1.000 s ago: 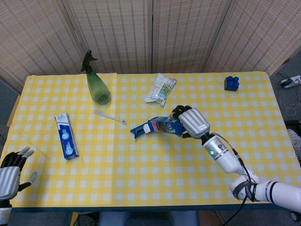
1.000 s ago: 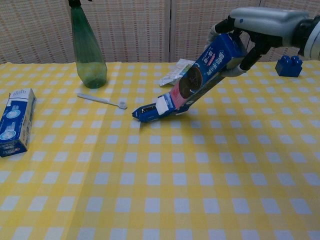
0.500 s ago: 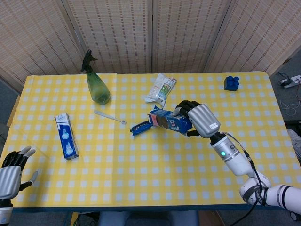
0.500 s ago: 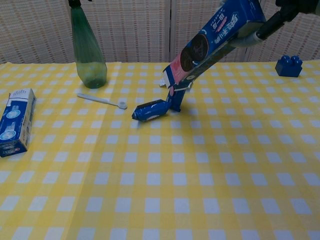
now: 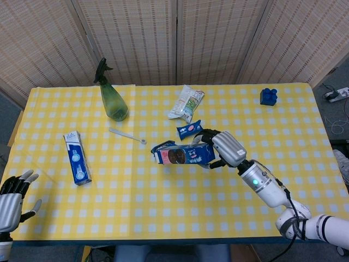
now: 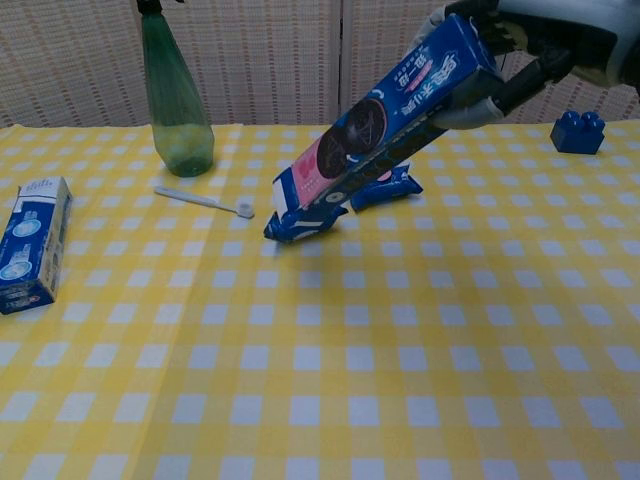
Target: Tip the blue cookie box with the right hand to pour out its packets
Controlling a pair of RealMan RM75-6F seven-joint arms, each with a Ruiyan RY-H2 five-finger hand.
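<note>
Glossy printed cardboard cookie box [image 6: 400,105]; shiny foil packets [image 6: 305,222]; matt checked cloth over tabletop [image 6: 320,380]; translucent green plastic spray bottle [image 6: 176,100].

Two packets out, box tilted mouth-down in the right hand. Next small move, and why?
Probably a slight lift and shake with the right robot hand. The cookie box slopes mouth-down just above one packet, with a second packet behind. Whether more remain inside cannot be seen; raising the mouth would give any room to drop.

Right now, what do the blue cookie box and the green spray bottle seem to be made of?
Blue cookie box: probably printed cardboard with a slight sheen; flat faces, sharp folded edges. Green spray bottle: apparently translucent plastic; light passes through its body, glossy surface, dark trigger head.
</note>
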